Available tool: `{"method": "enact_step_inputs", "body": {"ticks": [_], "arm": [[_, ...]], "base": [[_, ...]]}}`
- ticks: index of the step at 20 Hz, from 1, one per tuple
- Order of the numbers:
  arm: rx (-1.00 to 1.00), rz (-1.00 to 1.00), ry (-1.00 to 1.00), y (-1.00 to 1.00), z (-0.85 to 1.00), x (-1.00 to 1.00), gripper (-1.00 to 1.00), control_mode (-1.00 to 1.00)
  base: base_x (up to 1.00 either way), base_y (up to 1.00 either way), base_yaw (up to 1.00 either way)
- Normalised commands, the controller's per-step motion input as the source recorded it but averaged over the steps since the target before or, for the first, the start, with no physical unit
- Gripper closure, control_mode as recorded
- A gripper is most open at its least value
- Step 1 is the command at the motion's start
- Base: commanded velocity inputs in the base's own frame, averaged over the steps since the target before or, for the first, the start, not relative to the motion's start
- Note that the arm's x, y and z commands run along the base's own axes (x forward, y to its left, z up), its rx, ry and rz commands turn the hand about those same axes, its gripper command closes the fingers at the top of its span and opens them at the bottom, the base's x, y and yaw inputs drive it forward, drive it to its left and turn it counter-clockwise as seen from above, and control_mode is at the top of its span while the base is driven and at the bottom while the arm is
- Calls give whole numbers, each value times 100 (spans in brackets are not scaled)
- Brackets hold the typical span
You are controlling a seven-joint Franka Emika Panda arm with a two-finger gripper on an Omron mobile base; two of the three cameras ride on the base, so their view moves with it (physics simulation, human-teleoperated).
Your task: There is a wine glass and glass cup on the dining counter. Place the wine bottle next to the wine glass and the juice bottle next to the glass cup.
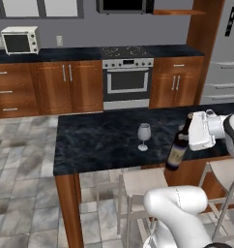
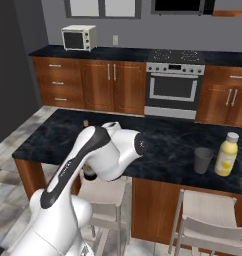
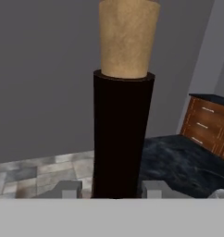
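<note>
Wine bottle (image 1: 177,148) tilted at the near edge of the dining counter (image 1: 99,140), neck pinched in the gripper (image 1: 190,130), fingers (image 3: 66,189) tight on both sides. Wine glass (image 1: 144,136) just left of it, upright. Further along, juice bottle (image 2: 226,154) right beside the glass cup (image 2: 203,160).

The dining counter (image 1: 90,140) lies bare left of the wine glass (image 1: 144,136). Near its far end, the glass cup (image 2: 203,160) and juice bottle (image 2: 226,154) stand just beside each other.
</note>
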Motion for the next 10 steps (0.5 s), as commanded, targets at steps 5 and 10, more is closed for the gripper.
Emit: {"method": "enact_step_inputs", "body": {"ticks": [5,10], "arm": [[0,0,0,-25,0,29,100,-100],[0,0,0,-12,-5,37,100,-100]], "base": [[0,0,0],[0,0,0]]}}
